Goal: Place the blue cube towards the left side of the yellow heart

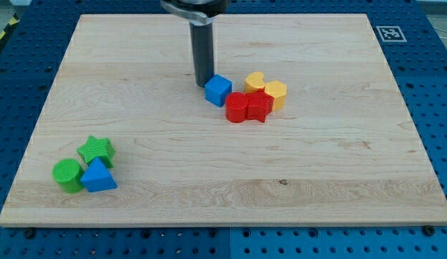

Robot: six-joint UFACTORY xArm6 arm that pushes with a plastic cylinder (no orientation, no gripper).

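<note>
- Your end effector is a bare rod with no jaws, so there is nothing to open, close or grip with; my tip [203, 84] sits on the tabletop [331, 173], touching or just short of the blue cube [218, 90] on the cube's side toward the view's left.
- The blue cube lies immediately to the view's right of my tip, and the yellow heart [255, 80] is a little further the same way, with a small gap between cube and heart.
- You look to be in the closing step: the cube is already on the heart's left side, so the task seems nearly or fully met.
- If you want it tighter, the next move calls for only a short, gentle nudge toward the view's right and slightly up; too much would drive the cube into the heart.
- Watch the red cylinder [237, 107] and the red block [259, 106], just below and right of my tip, and the yellow hexagon [276, 94] beyond them: a push angled downward would disturb that cluster.
- Open room is generous to the left of and below my tip; the green star [96, 150], green cylinder [67, 175] and blue triangle block [99, 176] sit well apart, far down-left.
- All tabletop edges are well away from the cube.
</note>
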